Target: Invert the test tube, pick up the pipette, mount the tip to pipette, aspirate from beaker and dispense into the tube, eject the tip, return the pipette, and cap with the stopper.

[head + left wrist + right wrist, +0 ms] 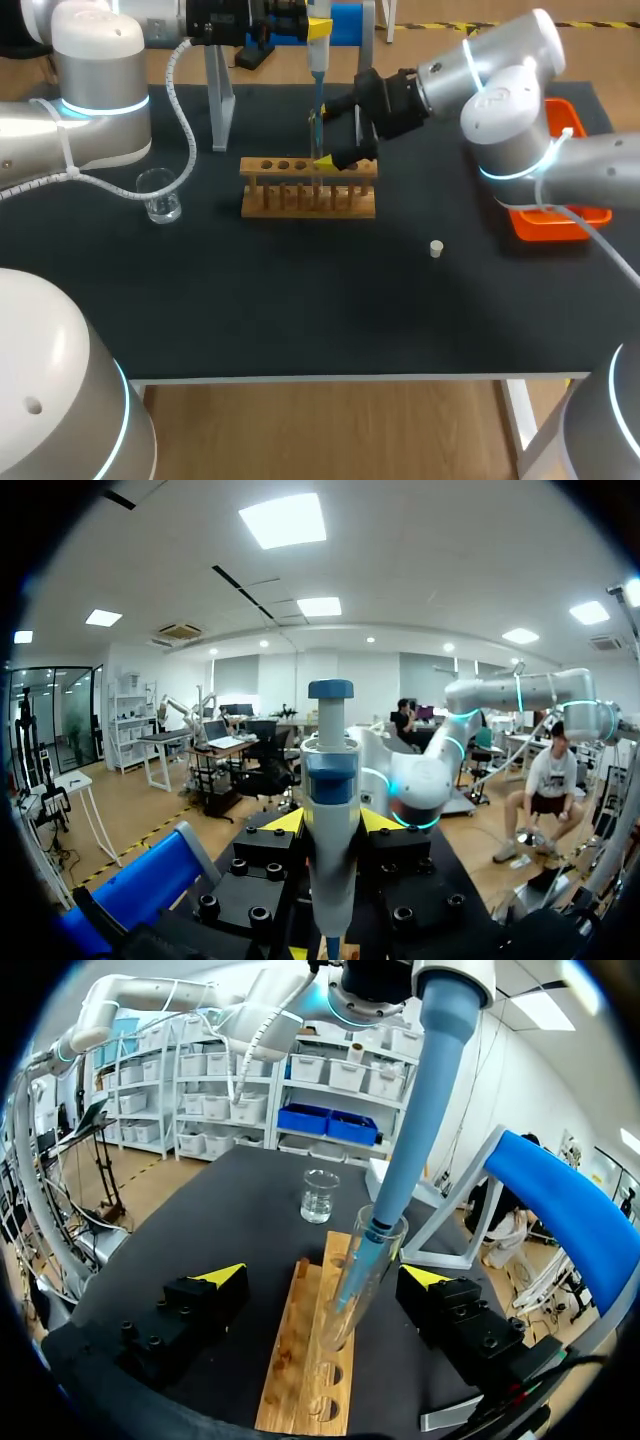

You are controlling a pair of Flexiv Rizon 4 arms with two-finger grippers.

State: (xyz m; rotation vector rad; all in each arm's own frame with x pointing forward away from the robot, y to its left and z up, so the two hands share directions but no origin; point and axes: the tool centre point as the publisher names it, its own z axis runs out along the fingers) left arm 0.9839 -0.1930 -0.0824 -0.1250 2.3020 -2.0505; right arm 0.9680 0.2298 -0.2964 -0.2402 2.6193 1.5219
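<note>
I count two robot arms: a left arm [90,110] and a right arm [510,110]. There is one rack [308,187], one test tube [342,1325], one pipette [318,40] and one beaker [160,195]. One stopper [436,248] sits at the rack's 4 o'clock. One tray [570,225] is at its 3 o'clock.

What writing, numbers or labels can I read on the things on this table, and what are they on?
Pipette: no readable text shows.
Beaker: any marks on the glass are too small to read.
Test tube, wooden rack, stopper, orange tray: no print visible.
There is nothing legible to quote.
</note>
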